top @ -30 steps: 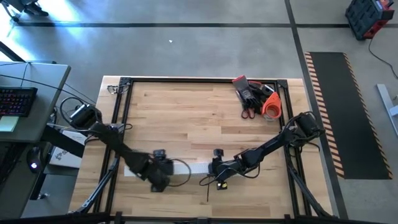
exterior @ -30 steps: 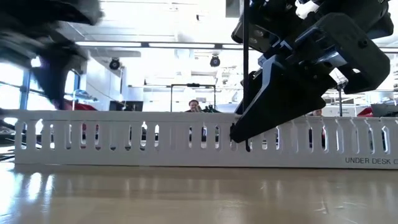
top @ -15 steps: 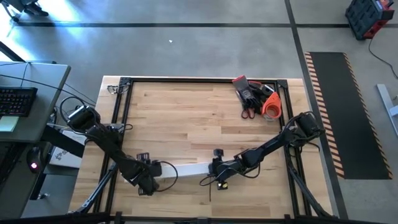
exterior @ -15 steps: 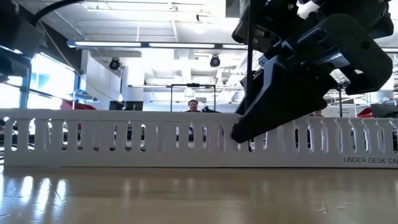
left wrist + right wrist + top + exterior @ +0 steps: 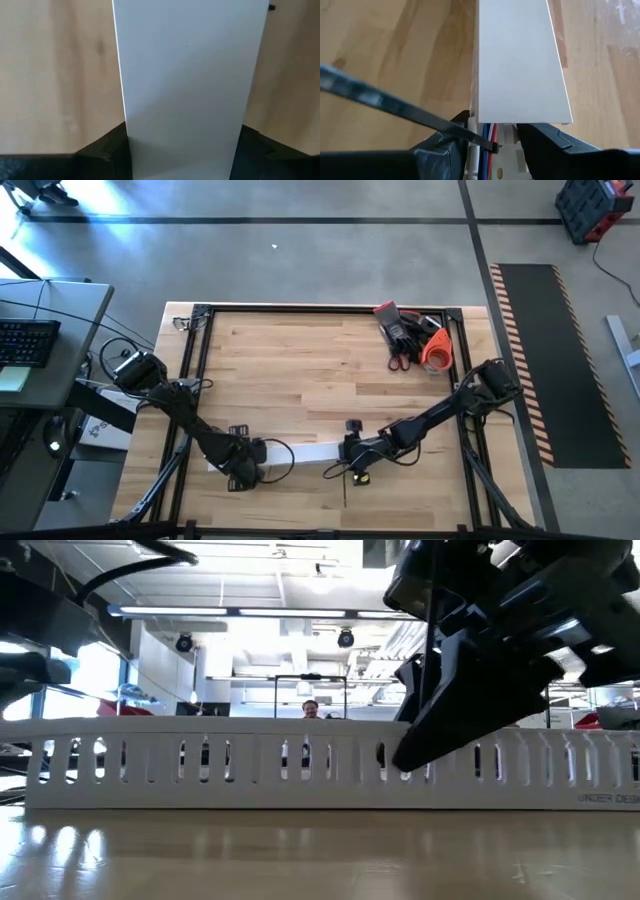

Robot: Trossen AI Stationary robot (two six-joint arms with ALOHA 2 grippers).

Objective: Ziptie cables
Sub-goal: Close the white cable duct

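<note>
A long white slotted channel (image 5: 300, 450) lies on the wooden table, and in the low view its wall (image 5: 200, 765) spans the picture. My left gripper (image 5: 240, 468) points down over its left end, with the flat cover (image 5: 185, 75) between its fingers. My right gripper (image 5: 350, 452) is near the channel's middle. There the cables (image 5: 487, 136) show as thin blue, red and white wires under the cover. A black ziptie (image 5: 395, 107) slants across that gripper. My left gripper pinches the channel's two long sides (image 5: 122, 127) between its fingers, near the left end. It comes from above, its fingers across the strip, which lies on the table. My right gripper has the channel's middle part between its two fingers, slanting down from the table's right. The channel rests on the table. The ziptie's head end (image 5: 492, 146) lies over one finger (image 5: 447, 142); I cannot tell whether it is pinched.
A heap of red, black and orange tools (image 5: 410, 335) lies at the far right corner. A black frame rail (image 5: 200, 310) runs round the table. Bare wood lies between the channel and the far edge. A person (image 5: 312, 710) sits in the room behind.
My left gripper has gone down and toward the table's left and near edges, along the channel to its left end. The channel has slid a little toward the table's right edge. My right gripper has kept its hold.
</note>
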